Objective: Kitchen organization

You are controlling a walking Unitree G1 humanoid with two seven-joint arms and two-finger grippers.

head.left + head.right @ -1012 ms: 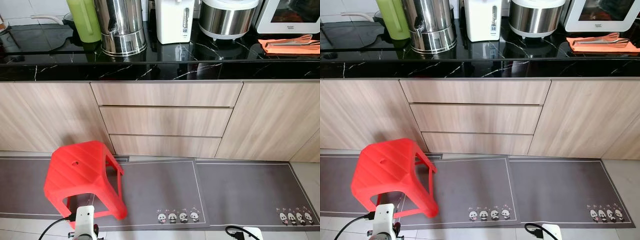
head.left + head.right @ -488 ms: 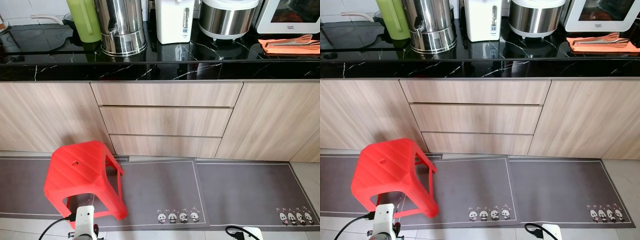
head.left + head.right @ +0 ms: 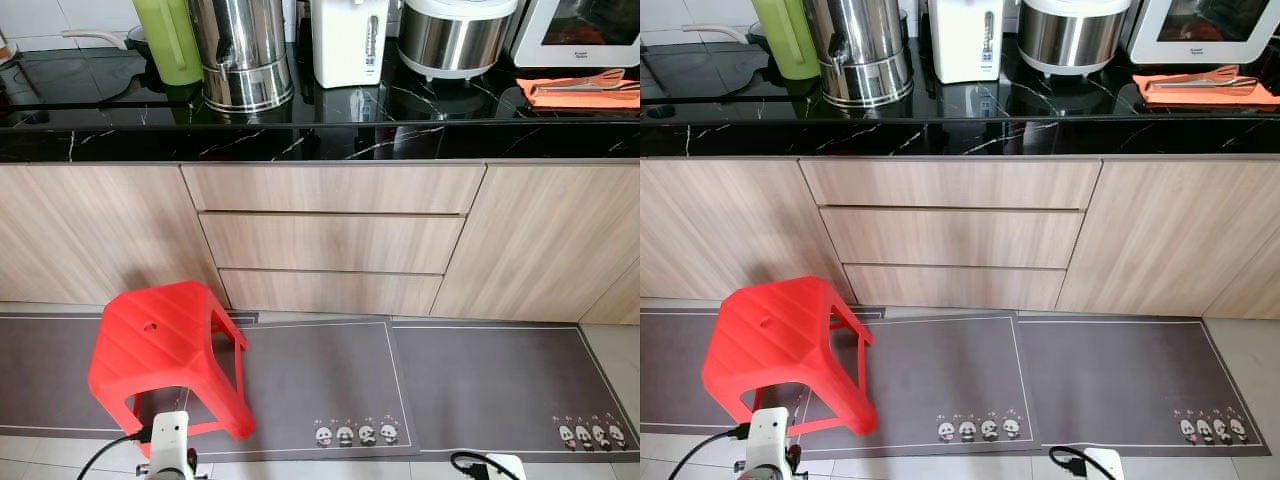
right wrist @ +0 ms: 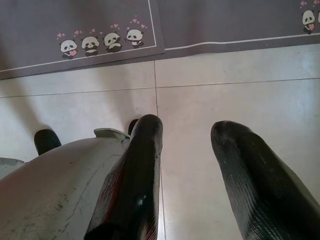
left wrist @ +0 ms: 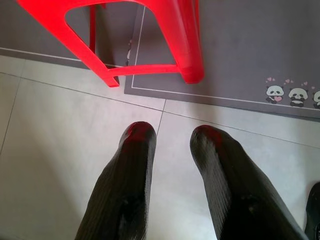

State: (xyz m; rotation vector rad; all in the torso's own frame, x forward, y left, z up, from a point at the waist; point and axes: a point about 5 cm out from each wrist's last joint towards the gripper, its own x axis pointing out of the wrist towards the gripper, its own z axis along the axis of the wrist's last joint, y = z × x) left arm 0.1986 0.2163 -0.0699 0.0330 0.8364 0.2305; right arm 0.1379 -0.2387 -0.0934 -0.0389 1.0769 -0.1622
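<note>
In front of the robot, a black marble counter carries a steel urn, white kettle, rice cooker and orange cloth, above 3 wood drawers. A red stool stands on the grey panda mat. The left gripper and right gripper hang over floor tiles, fingers apart, holding nothing.

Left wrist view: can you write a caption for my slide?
Open left gripper hangs above the pale tile floor, near a red stool on a grey panda mat.
</note>
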